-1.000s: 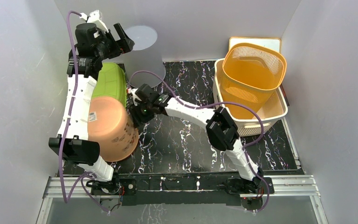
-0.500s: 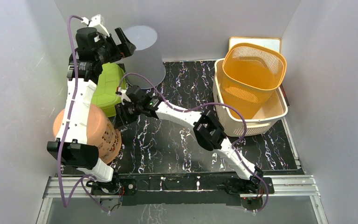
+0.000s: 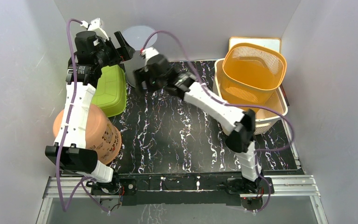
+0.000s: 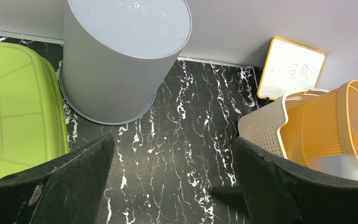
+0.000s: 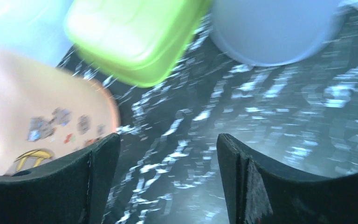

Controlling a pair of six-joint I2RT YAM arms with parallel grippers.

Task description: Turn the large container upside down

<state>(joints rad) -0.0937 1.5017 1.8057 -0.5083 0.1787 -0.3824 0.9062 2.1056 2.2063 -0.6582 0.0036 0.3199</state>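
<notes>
The large container, a peach-coloured bucket (image 3: 100, 133) with printed pictures, rests at the left table edge with its closed base up and its rim down. My left arm partly covers it. It also shows in the right wrist view as the bucket (image 5: 37, 107). My right gripper (image 3: 139, 85) hangs open and empty over the back of the table, well clear of it; in its wrist view the right gripper (image 5: 168, 144) has only table between its fingers. My left gripper (image 3: 121, 44) is open and empty, high at the back left; the left gripper (image 4: 175, 154) looks down on bare table.
A green tub (image 3: 111, 91) lies behind the peach bucket. A grey bucket (image 4: 121, 60) stands upside down at the back. On the right, an orange mesh basket (image 3: 254, 70) sits in a cream basket (image 3: 272, 114), with a white board (image 4: 291, 70) behind.
The right gripper tipped the peach bucket over onto its rim at the left, let go and opened. The right arm then rose and swung to the back. The left arm hardly moved.
</notes>
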